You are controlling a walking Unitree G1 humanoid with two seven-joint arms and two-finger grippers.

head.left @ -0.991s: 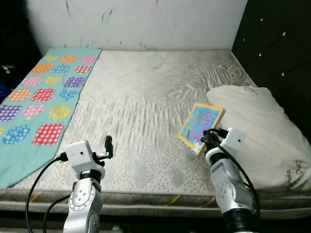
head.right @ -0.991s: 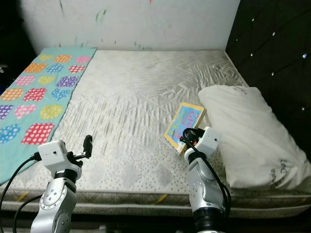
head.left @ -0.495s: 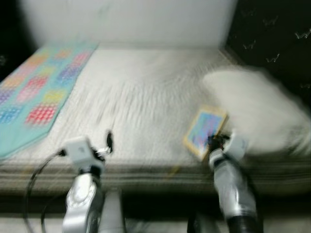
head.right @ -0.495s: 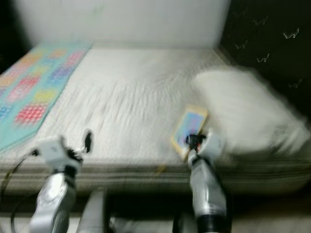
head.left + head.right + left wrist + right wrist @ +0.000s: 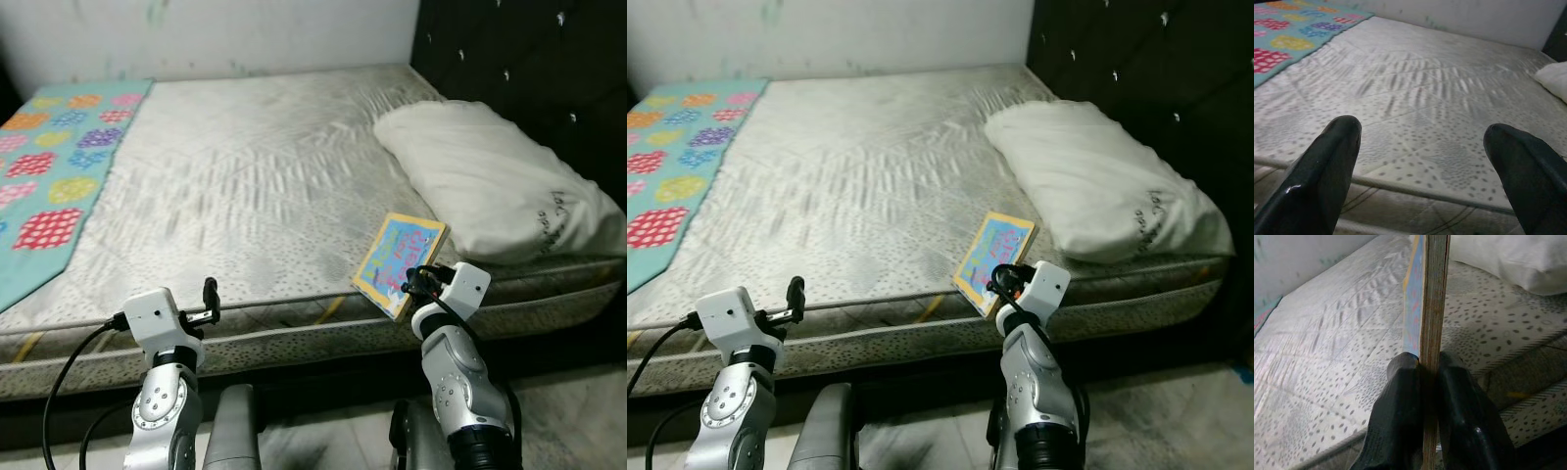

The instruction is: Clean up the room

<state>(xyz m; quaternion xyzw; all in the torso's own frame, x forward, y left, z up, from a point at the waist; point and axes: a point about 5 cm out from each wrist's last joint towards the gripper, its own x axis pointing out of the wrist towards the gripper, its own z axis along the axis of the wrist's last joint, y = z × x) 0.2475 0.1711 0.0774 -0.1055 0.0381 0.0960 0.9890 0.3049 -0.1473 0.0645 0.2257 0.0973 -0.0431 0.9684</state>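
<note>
Mattress (image 5: 265,186) takes up most of the head views, bare and quilted grey-white, with a patterned teal blanket (image 5: 54,186) along its left side and a white pillow (image 5: 490,181) against the dark tufted headboard (image 5: 529,69) on the right. Smaller, at the near right edge of the bed, a colourful picture book (image 5: 400,260) is lifted clear and tilted above the mattress edge. The right gripper (image 5: 1427,369) has its two black fingers (image 5: 1400,406) clenched on the book's lower edge, one finger on each cover, the book standing edge-on in the right wrist view. The left gripper (image 5: 1425,147) hovers low before the bed's near edge, fingers spread wide and holding nothing.

Judging by this, the step in hand is carrying the book. The next move likely calls for keeping the pinch firm until the book reaches wherever it belongs; that place cannot be told from here, and a thin grip on one edge could let the book swing or slip
</note>
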